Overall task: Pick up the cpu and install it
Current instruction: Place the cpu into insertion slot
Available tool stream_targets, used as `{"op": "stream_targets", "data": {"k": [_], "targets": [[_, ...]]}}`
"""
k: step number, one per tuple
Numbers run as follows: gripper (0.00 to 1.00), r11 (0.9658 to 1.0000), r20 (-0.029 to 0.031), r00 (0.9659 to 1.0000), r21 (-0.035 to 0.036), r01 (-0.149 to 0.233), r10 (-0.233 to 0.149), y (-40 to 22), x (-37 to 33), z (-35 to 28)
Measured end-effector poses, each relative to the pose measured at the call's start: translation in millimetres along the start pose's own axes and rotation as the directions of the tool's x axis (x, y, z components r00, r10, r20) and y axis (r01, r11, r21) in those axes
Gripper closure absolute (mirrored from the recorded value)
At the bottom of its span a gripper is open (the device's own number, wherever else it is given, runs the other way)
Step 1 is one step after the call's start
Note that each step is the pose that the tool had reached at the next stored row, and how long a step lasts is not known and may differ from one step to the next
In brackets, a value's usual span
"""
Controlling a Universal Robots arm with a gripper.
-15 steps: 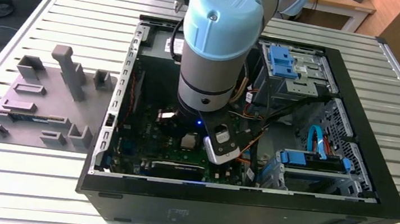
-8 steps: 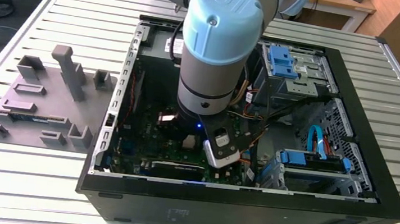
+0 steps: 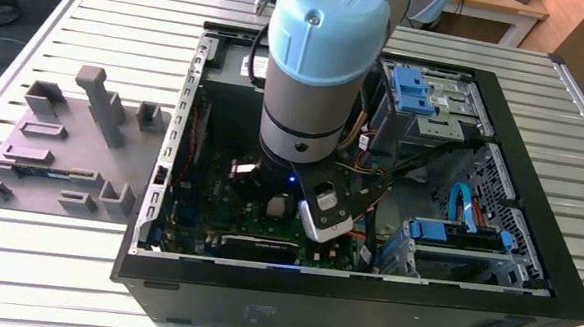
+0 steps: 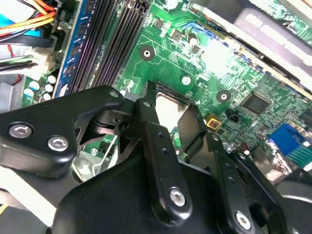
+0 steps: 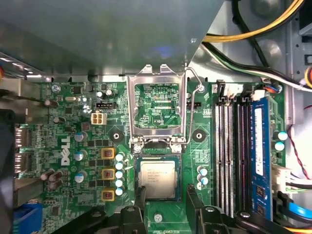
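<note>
Alignment first: keep small square silvery-topped cpu [image 5: 157, 178] flat in socket [image 5: 157, 158] beside raised hinged metal frame [image 5: 157, 78]; end effector [image 5: 166, 194] straddling it, grip impossible to judge.

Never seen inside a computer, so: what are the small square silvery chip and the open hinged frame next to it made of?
The small square silvery cpu looks metal-topped, dull and matte: it reflects light softly. The rectangular hinged socket frame seems thin pressed metal, probably steel, shinier, with bright glints along its edges.
</note>
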State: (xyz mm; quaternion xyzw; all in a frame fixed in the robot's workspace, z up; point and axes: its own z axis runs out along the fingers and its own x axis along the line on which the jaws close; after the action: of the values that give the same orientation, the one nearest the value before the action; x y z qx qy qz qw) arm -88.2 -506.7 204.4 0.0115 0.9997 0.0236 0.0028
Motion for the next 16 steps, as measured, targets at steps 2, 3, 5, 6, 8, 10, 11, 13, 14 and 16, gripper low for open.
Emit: {"op": "stream_targets", "data": {"k": [2,3,5,6,8,10,11,13,14,16], "targets": [[0.55,1.0,-0.0001,1.0,-0.0007,0.0,0.0,0.2,0.0,-3.8],[0.55,1.0,0.0,1.0,-0.0015,0.0,0.0,0.2,0.0,-4.1],[0.55,1.0,0.0001,1.0,-0.0021,0.0,0.0,0.2,-0.1,-4.0],[0.55,1.0,0.0,1.0,-0.0021,0.0,0.0,0.2,0.0,-4.1],[0.55,1.0,0.0,1.0,-0.0022,0.0,0.0,0.2,0.0,-4.1],[0.55,1.0,0.0,1.0,-0.0024,0.0,0.0,0.2,0.0,-4.1],[0.56,1.0,0.0,1.0,-0.0025,0.0,0.0,0.2,0.0,-4.1],[0.62,1.0,-0.0001,1.0,-0.0026,0.0,0.0,0.2,0.0,-4.1],[0.68,1.0,0.0,1.0,-0.0028,0.0,0.0,0.2,0.0,-4.1],[0.74,1.0,0.0,1.0,-0.003,0.0,0.0,0.2,0.0,-4.1]]}}
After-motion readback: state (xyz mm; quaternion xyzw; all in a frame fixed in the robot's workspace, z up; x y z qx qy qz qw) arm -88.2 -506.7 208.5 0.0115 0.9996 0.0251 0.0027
